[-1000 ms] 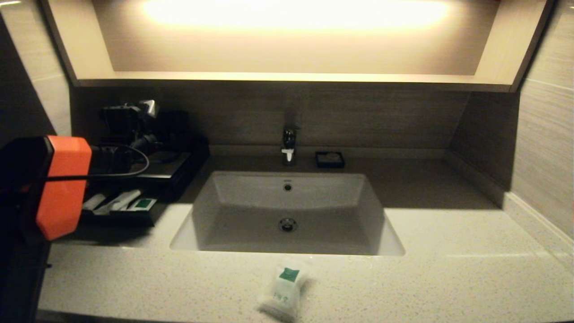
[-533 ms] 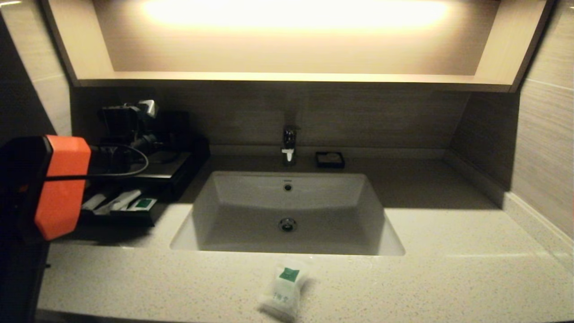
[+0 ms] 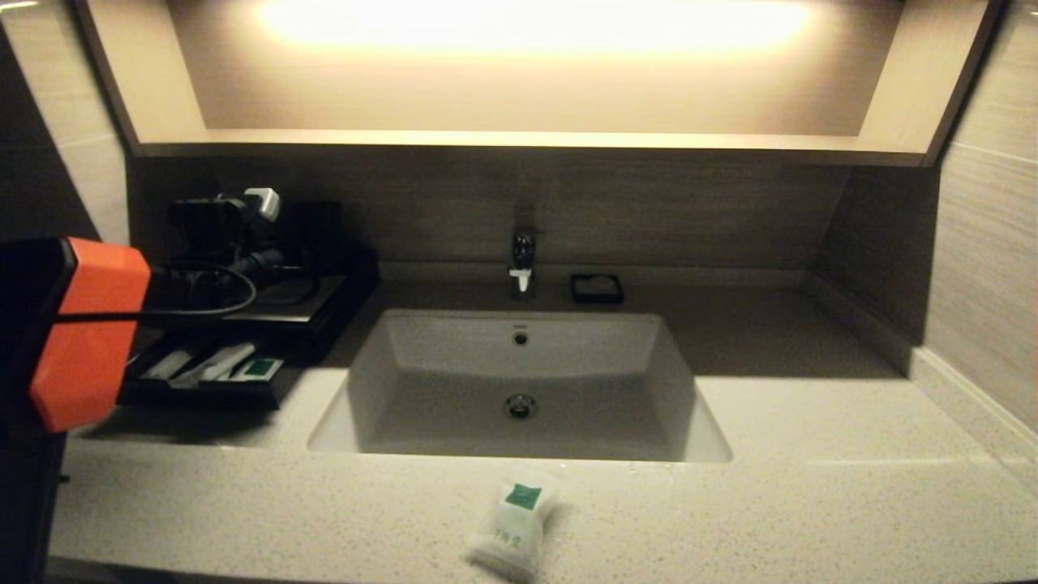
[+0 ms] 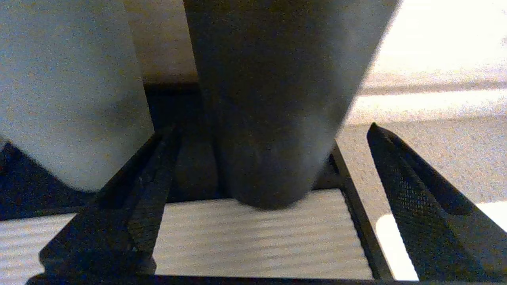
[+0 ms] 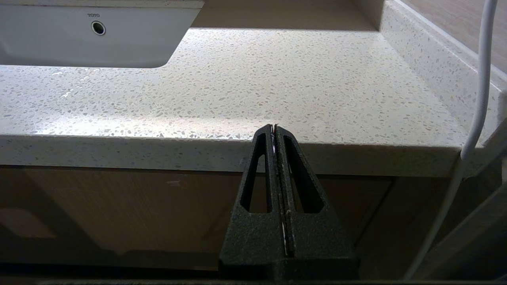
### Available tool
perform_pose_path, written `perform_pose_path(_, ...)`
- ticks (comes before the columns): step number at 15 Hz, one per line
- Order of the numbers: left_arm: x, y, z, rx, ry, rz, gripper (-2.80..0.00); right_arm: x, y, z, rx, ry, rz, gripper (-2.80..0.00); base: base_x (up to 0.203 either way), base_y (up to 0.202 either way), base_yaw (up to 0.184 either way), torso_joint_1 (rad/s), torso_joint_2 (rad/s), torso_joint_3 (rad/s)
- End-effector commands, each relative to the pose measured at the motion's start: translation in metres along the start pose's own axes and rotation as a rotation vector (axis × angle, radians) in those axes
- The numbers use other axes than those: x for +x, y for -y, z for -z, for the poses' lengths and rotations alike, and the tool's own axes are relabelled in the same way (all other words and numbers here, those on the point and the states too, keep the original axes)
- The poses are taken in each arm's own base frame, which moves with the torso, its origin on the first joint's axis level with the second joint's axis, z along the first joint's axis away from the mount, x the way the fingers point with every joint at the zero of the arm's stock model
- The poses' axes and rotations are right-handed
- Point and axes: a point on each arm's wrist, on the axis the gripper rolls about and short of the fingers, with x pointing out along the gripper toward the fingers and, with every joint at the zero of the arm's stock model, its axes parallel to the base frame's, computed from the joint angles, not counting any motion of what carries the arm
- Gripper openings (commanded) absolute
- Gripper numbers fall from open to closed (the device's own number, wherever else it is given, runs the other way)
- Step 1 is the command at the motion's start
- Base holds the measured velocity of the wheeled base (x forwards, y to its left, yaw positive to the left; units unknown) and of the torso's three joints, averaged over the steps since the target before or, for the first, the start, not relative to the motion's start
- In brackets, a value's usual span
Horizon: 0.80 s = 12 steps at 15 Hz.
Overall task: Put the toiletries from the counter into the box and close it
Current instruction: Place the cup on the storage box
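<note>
Pouch: pouch [image 3: 512, 527] lies on the counter [image 3: 811, 503] in front of the basin [image 3: 519, 381], well apart from the box [image 3: 268, 312]; it is what I judge is left to collect.
Drawer: pulled out toward me, with packets [image 3: 219, 362] lying inside, so I leave it open until the pouch joins them.
Left gripper: left gripper [image 4: 253, 206] hangs over the box top with its fingers [image 4: 420, 206] spread and nothing gripped between them; a tumbler [image 4: 273, 99] stands just ahead of it.
Right gripper: right gripper [image 5: 274, 134] is parked in front of the counter's front edge, fingers pressed together, empty, and out of my head view.
Next: I judge the pouch sits nearer the right arm's side.
</note>
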Motion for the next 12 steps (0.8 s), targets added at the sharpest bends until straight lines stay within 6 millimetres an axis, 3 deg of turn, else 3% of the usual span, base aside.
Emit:
perform_pose_path(1,-0.015,0.001,-0.004,0.003,0.009,-0.006,0.00,0.000,0.000,0.000,0.000,-0.002,0.000,-2.80,0.000,0.000,0.000,0.000,0.00,0.000)
perform_pose_path(6,-0.053,0.006,-0.015,0.012,0.045,-0.024,0.00,0.000,0.000,0.000,0.000,-0.001,0.000,-2.80,0.000,0.000,0.000,0.000,0.00,0.000)
perform_pose_path(12,-0.137,0.023,-0.047,0.029,0.110,-0.051,0.00,0.000,0.000,0.000,0.000,-0.002,0.000,-2.80,0.000,0.000,0.000,0.000,0.00,0.000)
